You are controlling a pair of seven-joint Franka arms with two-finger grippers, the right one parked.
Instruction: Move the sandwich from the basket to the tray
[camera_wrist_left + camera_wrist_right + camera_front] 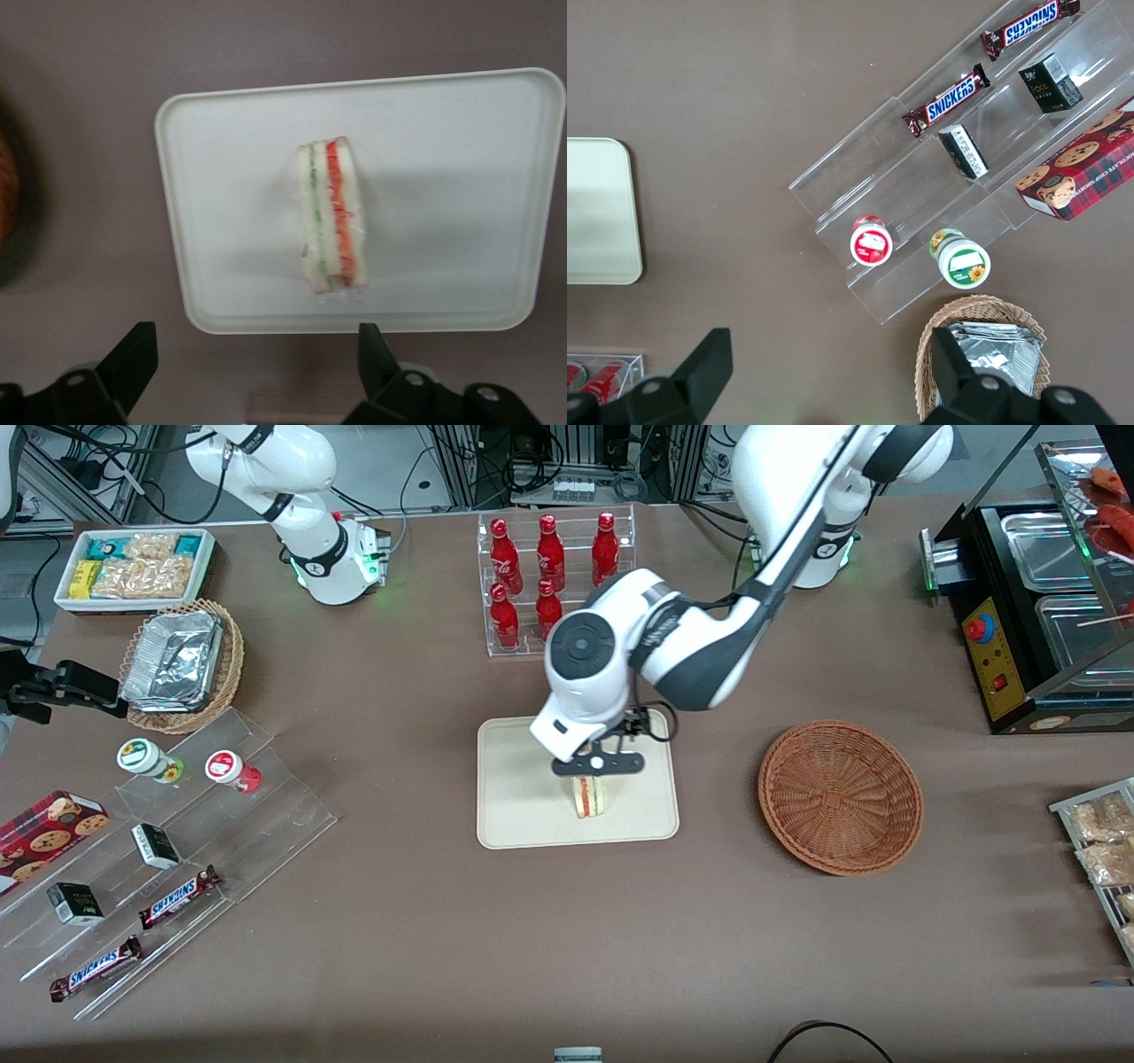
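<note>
Basket (7, 199) cut by frame edge; hand (257, 354) finger bases cropped.

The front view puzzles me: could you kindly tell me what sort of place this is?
Probably a lab mock-up of a snack counter: a rack of red bottles, Snickers bars on clear shelves, and a food warmer. The open tool hovers over the sandwich.

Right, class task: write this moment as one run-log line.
sandwich: standing on tray | basket: empty | tool: open, above sandwich, not holding it | step: placed
</note>
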